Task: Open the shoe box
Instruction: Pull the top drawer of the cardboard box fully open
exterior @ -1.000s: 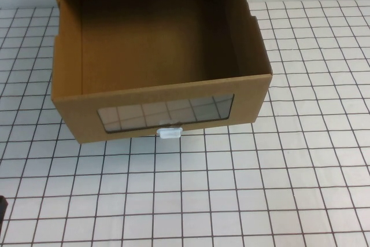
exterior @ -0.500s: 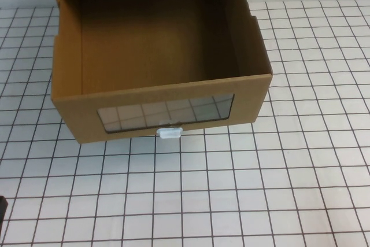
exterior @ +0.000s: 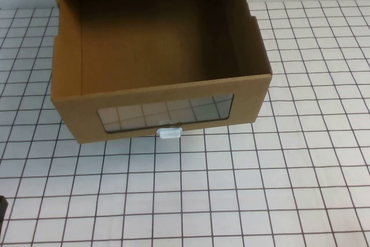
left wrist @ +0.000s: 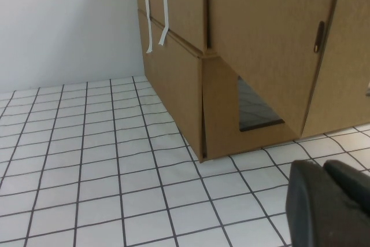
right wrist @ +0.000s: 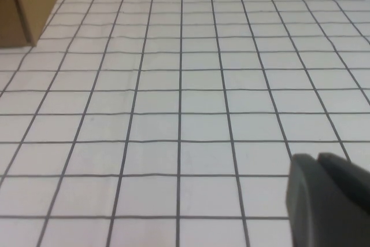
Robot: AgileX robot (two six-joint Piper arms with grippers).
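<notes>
The brown cardboard shoe box (exterior: 162, 93) is sitting open at the far middle of the gridded table (exterior: 260, 189), its windowed drawer standing out toward the robot. The left tool (left wrist: 322, 167) is hovering low near the box's left front corner, closed on nothing. The right tool (right wrist: 318, 157) is hanging over bare table well apart from the box, also closed and empty.

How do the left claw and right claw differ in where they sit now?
The left claw sits near the shoe box; the right claw sits far from it. The left claw points at the box's windowed front; the right claw points across gridded table. Both are shut, empty, low over the table.
</notes>
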